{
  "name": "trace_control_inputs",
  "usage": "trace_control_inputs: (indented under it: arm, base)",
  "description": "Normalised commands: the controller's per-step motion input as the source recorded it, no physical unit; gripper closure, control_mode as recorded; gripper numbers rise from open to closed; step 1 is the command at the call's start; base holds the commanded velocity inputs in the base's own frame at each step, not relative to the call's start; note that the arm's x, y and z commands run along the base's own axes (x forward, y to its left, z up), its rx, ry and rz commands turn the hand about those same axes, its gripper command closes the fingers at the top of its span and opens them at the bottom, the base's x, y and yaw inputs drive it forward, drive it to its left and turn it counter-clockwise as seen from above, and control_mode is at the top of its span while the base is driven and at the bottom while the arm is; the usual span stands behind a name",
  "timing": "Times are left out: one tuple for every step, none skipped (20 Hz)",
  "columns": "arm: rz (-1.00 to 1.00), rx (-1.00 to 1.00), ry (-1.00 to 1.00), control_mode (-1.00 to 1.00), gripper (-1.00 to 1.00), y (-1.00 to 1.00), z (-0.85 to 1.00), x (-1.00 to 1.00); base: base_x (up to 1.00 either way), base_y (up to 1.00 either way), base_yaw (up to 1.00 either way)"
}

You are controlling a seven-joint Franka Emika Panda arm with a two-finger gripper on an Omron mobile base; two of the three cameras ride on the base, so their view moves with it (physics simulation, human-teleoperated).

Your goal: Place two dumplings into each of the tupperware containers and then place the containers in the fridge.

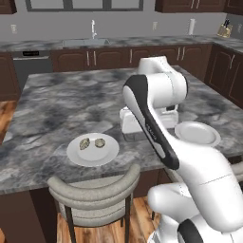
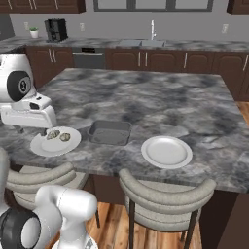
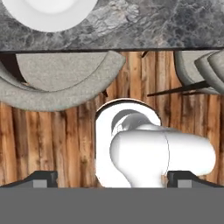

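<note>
Home kitchen, marble island (image 1: 57, 109), sink faucet (image 1: 93, 28), dark cabinets (image 1: 109, 58)

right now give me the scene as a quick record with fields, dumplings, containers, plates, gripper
dumplings: two, side by side on the left white plate
grey container: dark tray on the island counter, between the two plates, nothing in it
second plate: white plate to the right of the tray, bare
gripper: open, pointing down over the wood floor and the robot's own base, holding nothing
chairs: two grey chairs at the near edge of the counter
task progress: no dumpling in a container yet
</note>
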Motion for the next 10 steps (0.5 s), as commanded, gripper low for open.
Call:
trace_control_inputs:
  arm:
    - [0.12, 0.02, 0.01, -1.0, -1.0, 0.46, -0.43, 0.98]
    - [0.12, 0.02, 0.01, -1.0, -1.0, 0.39, -0.46, 0.96]
    - [0.1, 0.02, 0.03, -1.0, -1.0, 0.37, -0.43, 1.0]
    - [0.11, 0.08, 0.05, -1.0, -1.0, 0.11, -0.34, 1.0]
    - [0.12, 0.09, 0.06, -1.0, -1.0, 0.08, -0.35, 0.91]
    - [0.11, 0.09, 0.08, -1.0, -1.0, 0.06, -0.29, 0.94]
    - [0.11, 0.11, 0.12, -1.0, -1.0, 0.0, -0.22, 0.73]
    - [0.1, 0.06, 0.1, -1.0, -1.0, 0.0, -0.36, 0.56]
    - [0.09, 0.03, 0.1, -1.0, -1.0, 0.09, -0.37, 0.57]
    - [0.08, 0.03, 0.1, -1.0, -1.0, 0.1, -0.39, 0.51]
  base:
    - [0.0, 0.0, 0.0]
    - [0.0, 0.0, 0.0]
    - [0.0, 0.0, 0.0]
    - [0.0, 0.0, 0.0]
    - [0.0, 0.0, 0.0]
    - [0.0, 0.0, 0.0]
    - [0.0, 0.0, 0.0]
    - [0.0, 0.0, 0.0]
    - [0.0, 0.0, 0.0]
    - [0.0, 0.0, 0.0]
